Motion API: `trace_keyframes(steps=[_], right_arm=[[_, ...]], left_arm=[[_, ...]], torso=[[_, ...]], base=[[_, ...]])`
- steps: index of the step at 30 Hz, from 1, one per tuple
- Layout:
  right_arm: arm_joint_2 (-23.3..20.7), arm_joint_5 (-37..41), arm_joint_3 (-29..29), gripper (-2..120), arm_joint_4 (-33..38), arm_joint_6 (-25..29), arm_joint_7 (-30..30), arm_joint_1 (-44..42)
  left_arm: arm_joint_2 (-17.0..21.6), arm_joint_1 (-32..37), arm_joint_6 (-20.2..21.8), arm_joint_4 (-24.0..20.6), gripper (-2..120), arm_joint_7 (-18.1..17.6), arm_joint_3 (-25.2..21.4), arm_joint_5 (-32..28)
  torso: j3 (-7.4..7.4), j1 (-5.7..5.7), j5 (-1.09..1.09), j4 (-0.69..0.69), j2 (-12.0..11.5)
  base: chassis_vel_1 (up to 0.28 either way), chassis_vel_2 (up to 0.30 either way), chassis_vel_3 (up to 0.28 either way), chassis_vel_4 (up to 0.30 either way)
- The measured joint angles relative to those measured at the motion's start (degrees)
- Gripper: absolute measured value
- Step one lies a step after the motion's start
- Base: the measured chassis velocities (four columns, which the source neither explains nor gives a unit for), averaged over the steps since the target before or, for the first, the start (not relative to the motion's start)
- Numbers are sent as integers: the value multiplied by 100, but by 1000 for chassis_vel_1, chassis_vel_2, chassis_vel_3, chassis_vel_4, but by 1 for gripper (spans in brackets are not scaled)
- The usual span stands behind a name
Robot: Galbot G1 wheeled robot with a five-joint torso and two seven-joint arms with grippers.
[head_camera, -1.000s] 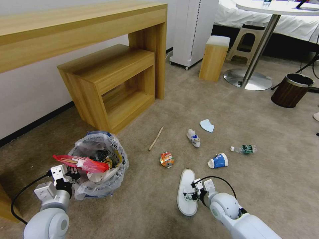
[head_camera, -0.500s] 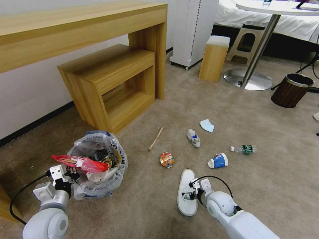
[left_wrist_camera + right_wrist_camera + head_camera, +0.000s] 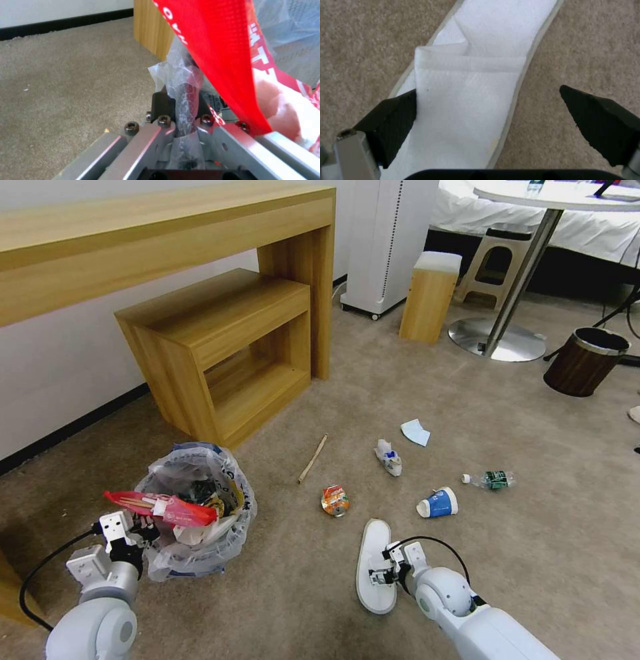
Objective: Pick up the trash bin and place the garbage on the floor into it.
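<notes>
Slipper [image 3: 476, 82] between spread right jaws; left gripper [image 3: 181, 105] pinching trash bin [image 3: 200, 513] rim.

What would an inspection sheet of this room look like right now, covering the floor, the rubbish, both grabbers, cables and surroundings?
Surface: beige carpet, no spills seen.
Job's things: trash bin stands on the carpet, lined with a clear bag, already holding a red wrapper. White slipper lies flat.
Clutter: wooden stick, crushed can, crumpled plastic wrapper, blue cup, clear bottle, pale blue paper, all loose on the carpet.
Grippers: left gripper clamped on the bin's rim; right gripper open, straddling the slipper.
Cables: black cable loops from the left wrist.
Surroundings: wooden desk, brown bin, round table base.
</notes>
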Motion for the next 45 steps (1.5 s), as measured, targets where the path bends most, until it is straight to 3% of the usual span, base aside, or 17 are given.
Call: trace_keyframes(steps=[7,10,17,26,34,45], right_arm=[[6,-18,-5,100,-23,32,46,0],[13,-35,-6,93,-25,49,66,-12],[15,-73,-1,62,-47,103,75,-37],[-2,-90,-5,35,-54,142,64,-34],[15,-154,-23,0,-128,227,63,-30],[-27,-175,-39,0,-134,287,55,-5]], left_arm=[[-11,7,-19,-1,0,1,0,-1],[-13,9,-23,0,0,3,0,0],[-15,4,-26,-3,0,6,7,2],[-13,2,-30,-35,0,8,16,-1],[-21,-5,-44,-29,0,20,40,-7],[-14,-50,-55,40,0,28,50,-6]], torso=[[0,0,0,0,0],[0,0,0,0,0],[0,0,0,0,0],[0,0,0,0,0],[0,0,0,0,0],[0,0,0,0,0]], base=[[0,0,0,0],[0,0,0,0],[0,0,0,0],[0,0,0,0],[0,0,0,0],[0,0,0,0]])
